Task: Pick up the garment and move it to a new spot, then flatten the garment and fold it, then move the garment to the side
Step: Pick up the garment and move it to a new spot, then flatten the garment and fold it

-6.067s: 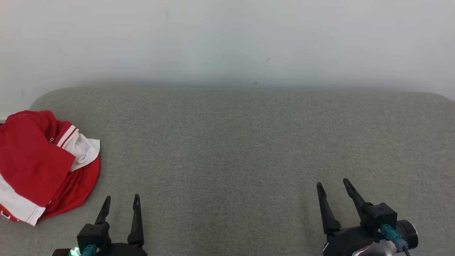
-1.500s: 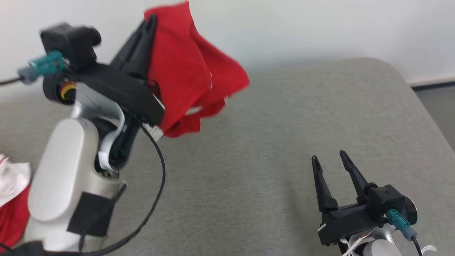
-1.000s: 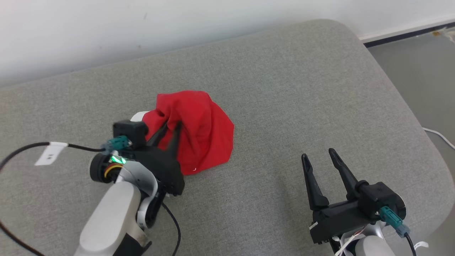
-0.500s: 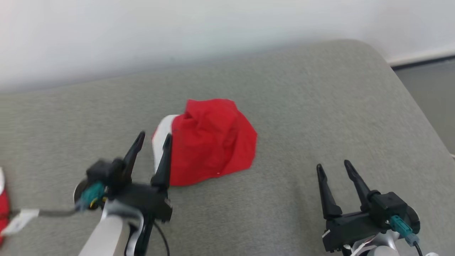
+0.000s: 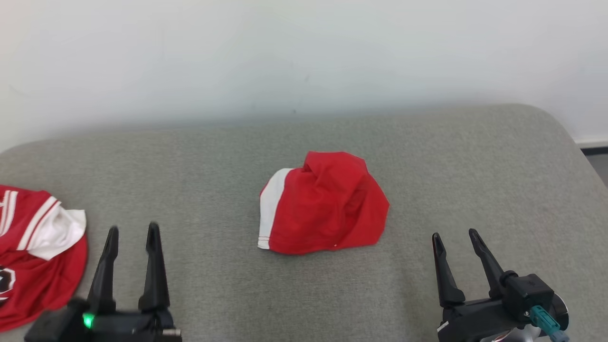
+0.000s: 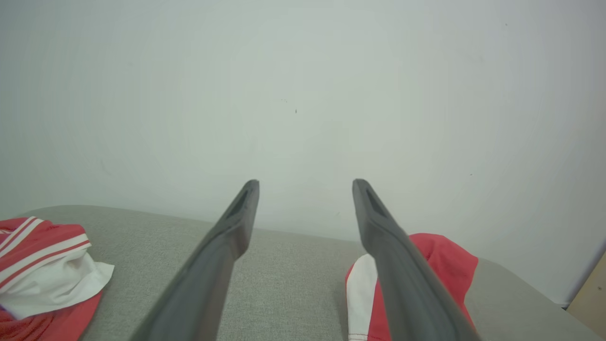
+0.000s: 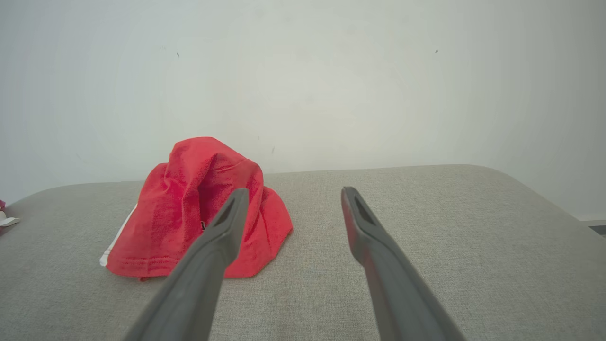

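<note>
1. Moved since a second ago: our left gripper [image 5: 133, 228], whose fingers were then near the red cloth, now sits drawn back and well apart from it. Its jaws are spread wide with nothing between them.
2. We list the garment [image 5: 325, 204] as red with a white panel, lying in a crumpled mound on the grey cushion [image 5: 304, 294]. It is ahead and to the right of our left gripper, and ahead and to the left of our right gripper [image 5: 454, 234]. That puts it roughly between the two, touched by neither.
3. We record the right gripper with fingers parted and empty, tips pointing toward the wall [image 5: 304, 57]. In its wrist view its left finger crosses in front of the mound's lower edge.
4. In the left wrist view, we note the garment's white panel partly hidden behind that gripper's right finger.
5. We count a striped cloth heap [image 5: 33, 266], red with white bands and a white fold. It lies to the left of our left gripper, near it but apart.
6. We note the grey cushion lying under both grippers, with a rounded far corner beyond the right one.
</note>
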Controlling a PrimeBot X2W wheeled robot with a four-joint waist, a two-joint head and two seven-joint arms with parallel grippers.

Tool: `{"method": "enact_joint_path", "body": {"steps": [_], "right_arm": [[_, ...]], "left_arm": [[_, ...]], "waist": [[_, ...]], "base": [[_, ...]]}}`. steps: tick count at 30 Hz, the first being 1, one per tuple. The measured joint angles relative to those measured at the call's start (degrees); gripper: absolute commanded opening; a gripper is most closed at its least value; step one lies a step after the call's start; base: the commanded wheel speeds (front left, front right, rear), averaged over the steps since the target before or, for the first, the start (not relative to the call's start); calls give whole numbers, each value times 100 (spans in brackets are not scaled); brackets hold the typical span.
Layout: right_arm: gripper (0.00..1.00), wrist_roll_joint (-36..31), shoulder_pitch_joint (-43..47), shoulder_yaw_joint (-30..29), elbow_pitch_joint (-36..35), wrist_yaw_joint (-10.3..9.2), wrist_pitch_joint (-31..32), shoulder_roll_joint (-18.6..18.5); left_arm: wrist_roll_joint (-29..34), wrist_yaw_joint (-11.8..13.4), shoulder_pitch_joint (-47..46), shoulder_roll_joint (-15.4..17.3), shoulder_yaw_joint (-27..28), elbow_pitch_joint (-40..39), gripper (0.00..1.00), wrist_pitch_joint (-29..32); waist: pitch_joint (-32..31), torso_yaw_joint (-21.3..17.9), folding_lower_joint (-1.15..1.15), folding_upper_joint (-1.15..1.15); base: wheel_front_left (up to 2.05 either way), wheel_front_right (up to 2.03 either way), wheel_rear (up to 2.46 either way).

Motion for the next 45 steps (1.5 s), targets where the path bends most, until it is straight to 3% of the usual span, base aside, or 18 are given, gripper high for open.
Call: {"method": "enact_joint_path", "body": {"steps": [6,13,24,45], "right_arm": [[100,44,53,49,131,0,-81,-29],[100,41,201,33,341,0,-115,-105],[100,-66,301,-105,501,0,286,-122],[100,-60,256,5,523,0,309,-114]], "left_arm": [[211,-108,576,-140,162,-15,100,0],[545,-136,827,264,-112,500,100,0],[511,-137,896,331,-81,1268,100,0],[463,-137,773,331,-190,1256,100,0]], "waist": [[-181,167,0,0],[-227,214,0,0],[-204,121,0,0],[-76,114,1,0]], "base": [[0,0,0],[0,0,0],[0,0,0],[0,0,0]]}}
